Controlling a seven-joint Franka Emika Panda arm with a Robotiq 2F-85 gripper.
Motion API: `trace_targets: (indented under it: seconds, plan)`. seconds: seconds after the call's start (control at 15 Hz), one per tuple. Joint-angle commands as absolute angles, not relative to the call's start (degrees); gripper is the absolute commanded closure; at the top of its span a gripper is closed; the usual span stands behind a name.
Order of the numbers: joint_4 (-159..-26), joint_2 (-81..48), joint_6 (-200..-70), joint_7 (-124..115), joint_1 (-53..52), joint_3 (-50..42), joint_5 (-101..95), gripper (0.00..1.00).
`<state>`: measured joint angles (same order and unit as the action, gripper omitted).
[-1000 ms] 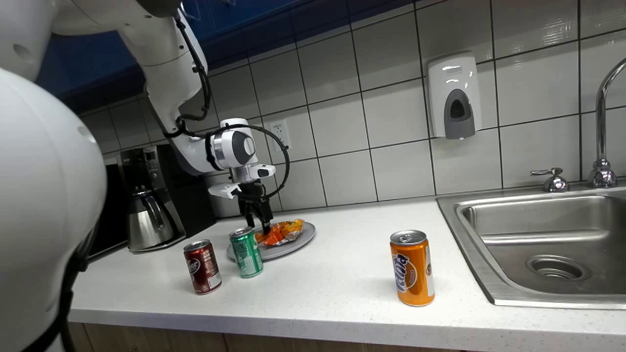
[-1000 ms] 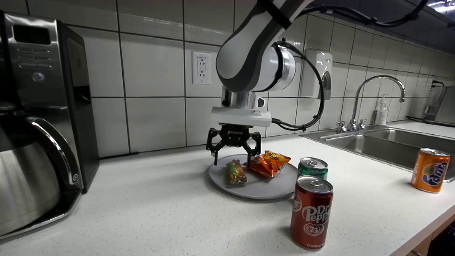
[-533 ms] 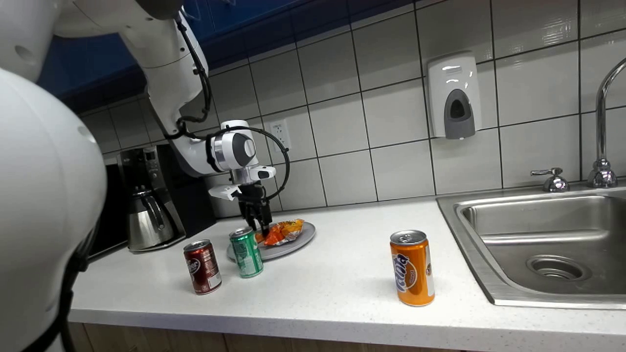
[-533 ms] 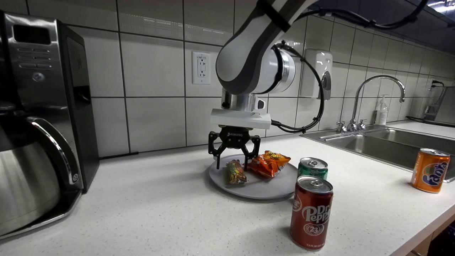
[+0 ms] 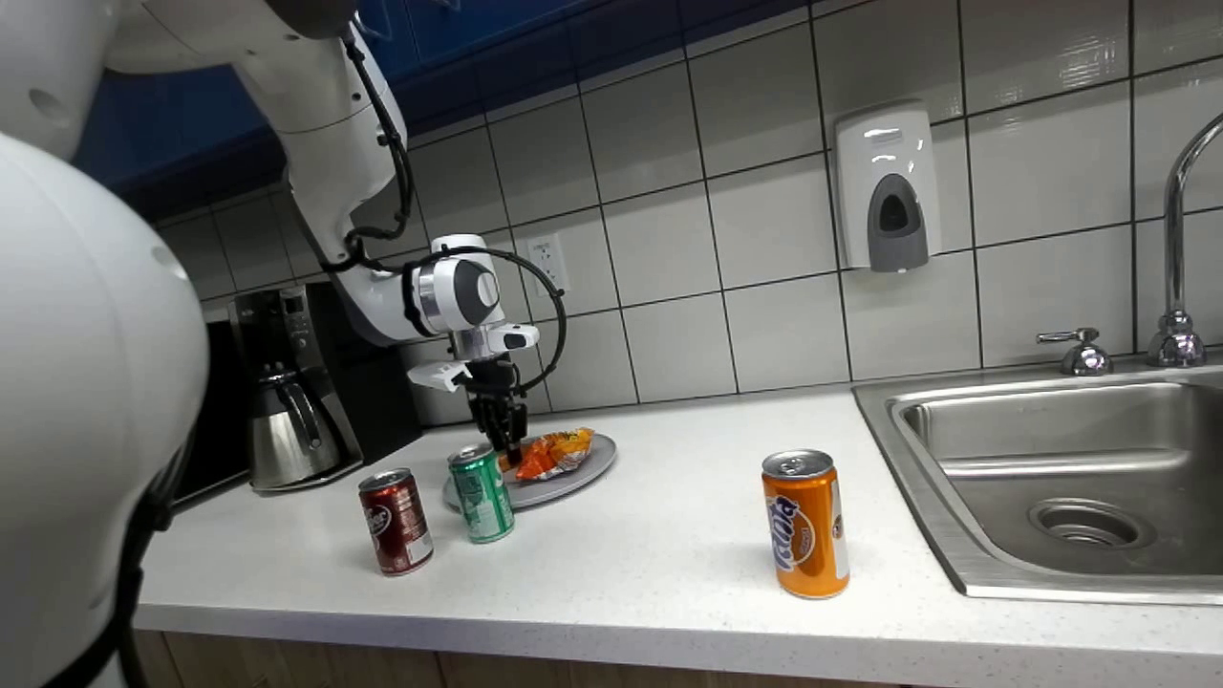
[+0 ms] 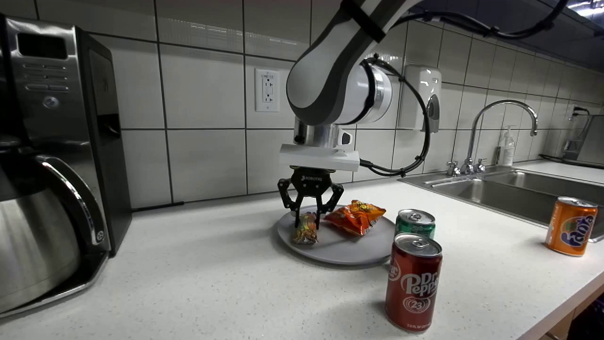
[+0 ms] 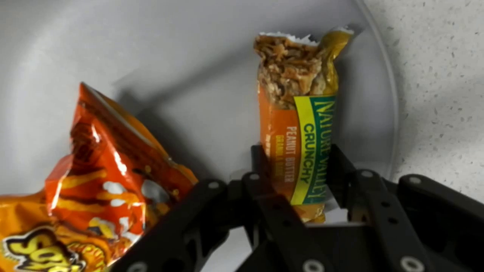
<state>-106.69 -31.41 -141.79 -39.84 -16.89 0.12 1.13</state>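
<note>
One granola bar (image 7: 298, 132), peanut butter, wrapped; lies on the grey plate (image 6: 339, 248), near its rim. One pincer (image 6: 307, 226), mine; both fingers (image 7: 260, 160) pressed to the bar's long sides, clamped on it, seemingly a little off its middle. One white speckled worktop (image 6: 212, 274); carries the plate toward its back edge. One snack bag (image 6: 357, 217), orange, crumpled; same plate, apart from the bar, just beside my pincer; whether those two touch I cannot tell. One green can (image 5: 482, 497), upright; just beside the plate, on its front-edge side. One dark red can (image 6: 415, 283), upright; nearer the front edge. One orange can (image 5: 805, 526), upright; near the front edge, by a corner of the sink (image 5: 927, 487), well apart from the rest.

Risks, in my judgement:
Slip: the wrapper looks glossy; if I have pinched more film than bar, it could slide from me.
Pivot: with an off-centre hold, the longer end could droop under any lift.
Crumbling: a crunchy bar may break inside its wrapper should I squeeze harder.
Snag: a sideways shift could catch the snack bag and drag it.
Knock: a low sweep toward the front edge could topple the green can.
</note>
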Motion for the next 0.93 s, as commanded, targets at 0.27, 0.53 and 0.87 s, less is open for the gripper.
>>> trace_targets:
  seconds: [0.27, 0.53, 0.87]
  plan:
    - [-101.5, -32.09, -139.23, -37.6, -16.72, 0.08, -0.11, 0.83]
    - [-95.85, -34.83, -137.42, -33.88, -15.97, 0.8, 0.37, 0.83]
    - [-84.55, -41.84, -132.77, -27.06, -15.57, 1.22, 0.76, 0.83]
